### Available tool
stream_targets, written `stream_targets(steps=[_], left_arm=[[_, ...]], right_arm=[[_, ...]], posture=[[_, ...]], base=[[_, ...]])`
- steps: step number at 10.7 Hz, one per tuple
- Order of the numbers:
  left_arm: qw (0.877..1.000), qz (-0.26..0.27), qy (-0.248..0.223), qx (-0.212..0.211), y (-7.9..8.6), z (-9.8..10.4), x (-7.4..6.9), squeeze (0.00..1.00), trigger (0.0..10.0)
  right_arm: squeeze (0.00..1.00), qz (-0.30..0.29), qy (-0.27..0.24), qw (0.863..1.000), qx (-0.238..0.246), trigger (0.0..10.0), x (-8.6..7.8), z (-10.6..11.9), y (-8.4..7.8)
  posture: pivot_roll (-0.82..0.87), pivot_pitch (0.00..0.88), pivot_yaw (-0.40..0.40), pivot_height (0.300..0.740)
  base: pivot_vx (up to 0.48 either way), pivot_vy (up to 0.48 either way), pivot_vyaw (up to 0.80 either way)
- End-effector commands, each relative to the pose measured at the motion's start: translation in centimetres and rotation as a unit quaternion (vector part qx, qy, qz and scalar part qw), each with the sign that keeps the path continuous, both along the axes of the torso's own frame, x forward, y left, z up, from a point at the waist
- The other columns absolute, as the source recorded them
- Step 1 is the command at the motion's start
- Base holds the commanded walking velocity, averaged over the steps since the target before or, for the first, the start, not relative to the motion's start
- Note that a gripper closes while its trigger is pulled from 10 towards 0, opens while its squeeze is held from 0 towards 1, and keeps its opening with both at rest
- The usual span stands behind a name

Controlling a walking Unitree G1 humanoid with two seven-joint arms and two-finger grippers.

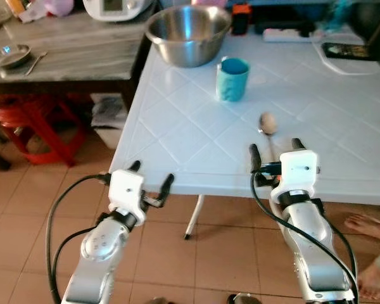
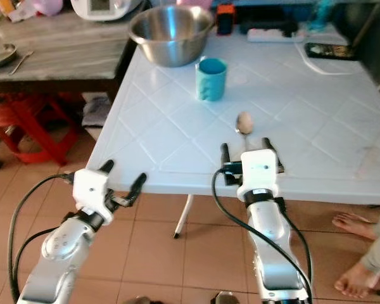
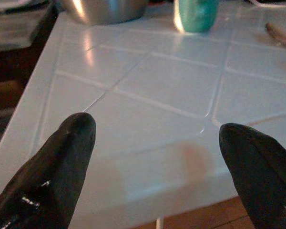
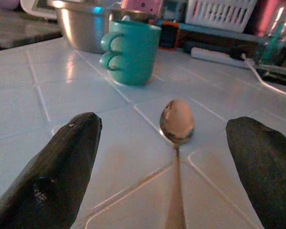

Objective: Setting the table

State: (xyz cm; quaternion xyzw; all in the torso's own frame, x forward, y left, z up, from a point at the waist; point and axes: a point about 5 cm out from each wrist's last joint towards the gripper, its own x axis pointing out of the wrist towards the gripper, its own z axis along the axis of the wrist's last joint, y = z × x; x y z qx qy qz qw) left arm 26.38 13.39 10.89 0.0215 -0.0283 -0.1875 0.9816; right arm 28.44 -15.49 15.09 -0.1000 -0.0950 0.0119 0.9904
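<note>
One spoon [image 4: 177, 143] lies on the white table [image 1: 342, 158] between the right gripper's [image 1: 277, 152] spread fingers, handle toward it, while the spread left gripper [image 1: 151, 176] hangs off the near edge.

A white table [image 1: 342, 136] with a raised diamond grid pattern held a teal mug [image 1: 232, 79], a silver steel bowl [image 1: 188, 33] and a silver spoon [image 1: 268, 125]. The spoon lay between the black fingers [image 4: 62, 162] of the white-cased right gripper [image 1: 275, 149]. The left gripper [image 1: 151, 173] had black fingers too. The floor [image 1: 25, 209] was terracotta tile.
</note>
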Motion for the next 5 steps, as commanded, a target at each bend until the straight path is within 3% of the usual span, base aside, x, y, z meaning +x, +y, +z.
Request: stream_targets(steps=[1, 5], left_arm=[[1.000, -0.010, 0.001, 0.008, 0.1, -0.2, -0.4, 0.00, 10.0], [0.999, -0.032, -0.011, 0.034, 0.3, -0.2, -0.6, 0.00, 10.0]], right_arm=[[0.00, -0.007, -0.003, 1.000, 0.010, 10.0, -0.2, 0.2, -0.2], [0.00, -0.048, 0.026, 0.996, 0.072, 10.0, 0.1, -0.2, -1.7]], posture=[[-0.08, 0.163, 0.098, 0.740], [-0.08, 0.168, 0.096, 0.740]], base=[[0.000, 0.000, 0.00], [0.000, 0.000, 0.00]])
